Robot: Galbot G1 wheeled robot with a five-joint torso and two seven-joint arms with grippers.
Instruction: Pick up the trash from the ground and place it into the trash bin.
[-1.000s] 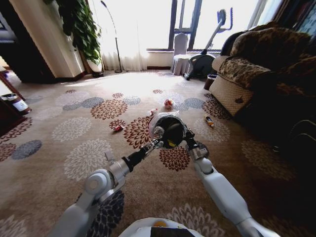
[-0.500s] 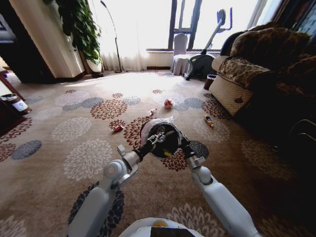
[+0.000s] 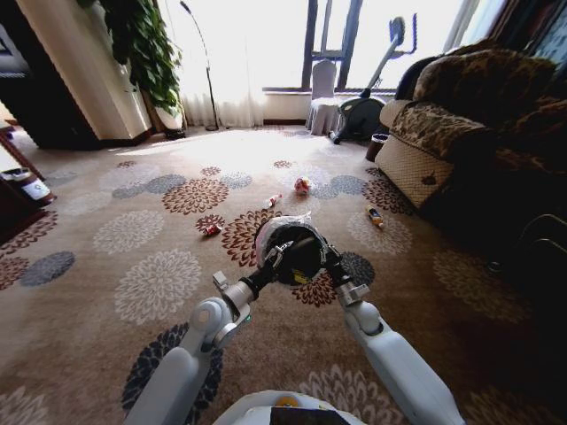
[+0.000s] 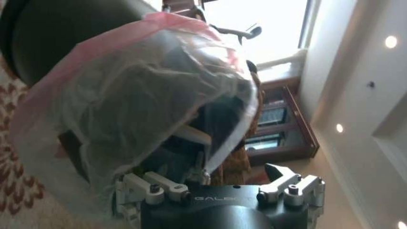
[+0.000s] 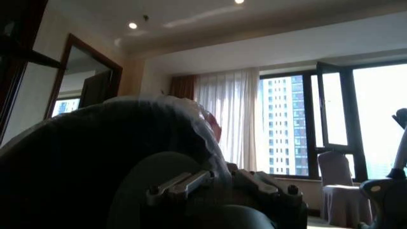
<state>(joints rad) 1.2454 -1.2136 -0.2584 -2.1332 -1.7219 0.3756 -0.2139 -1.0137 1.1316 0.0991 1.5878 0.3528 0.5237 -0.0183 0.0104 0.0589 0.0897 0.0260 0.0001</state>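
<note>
The right gripper holds the lined trash bin above the carpet, the left gripper open, litter beyond.

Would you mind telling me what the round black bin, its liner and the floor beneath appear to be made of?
The round black trash bin looks like matte hard plastic, though metal is possible. Its translucent whitish liner is thin crinkled plastic film with a pink edge. The floor is a beige floral-patterned carpet, apparently short-pile.
</note>
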